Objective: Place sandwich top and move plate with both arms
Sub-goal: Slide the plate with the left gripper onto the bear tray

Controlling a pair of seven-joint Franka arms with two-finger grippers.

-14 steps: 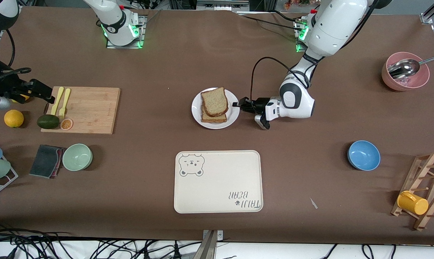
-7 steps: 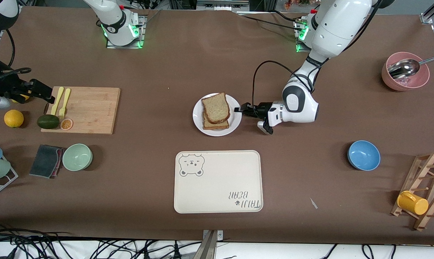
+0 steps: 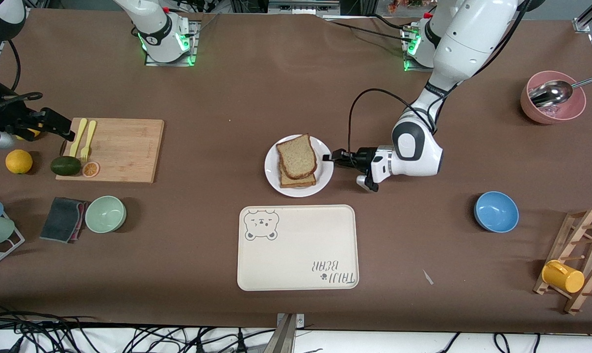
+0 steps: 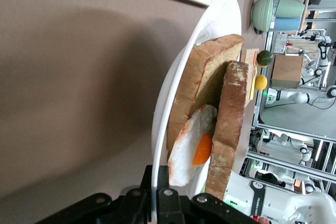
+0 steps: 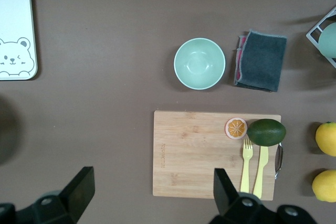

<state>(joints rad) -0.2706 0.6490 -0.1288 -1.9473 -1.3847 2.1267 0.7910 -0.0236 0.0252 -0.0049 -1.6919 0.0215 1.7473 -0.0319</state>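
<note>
Plate point(image 3: 325, 172) nearer the tray point(image 3: 298, 247) now, rim pinched in shut left tool point(image 3: 331, 158).

Cutting board point(image 5: 205, 153), green bowl point(image 5: 199, 63), avocado point(image 5: 266, 131), fork point(image 5: 252, 167)

Even overhead light falls across the brown table point(image 3: 227, 88), bright without harsh glare. Soft, short shadows lie beside the green bowl point(image 3: 105, 214) and blue bowl point(image 3: 496, 211). Green lamps glow at the two arm bases. The metal scoop point(image 3: 551, 93) shows a bright sheen. In the left wrist view, the white plate point(image 4: 173, 103) throws a broad, soft-edged shadow on the table, and the background racks look hazy.
</note>
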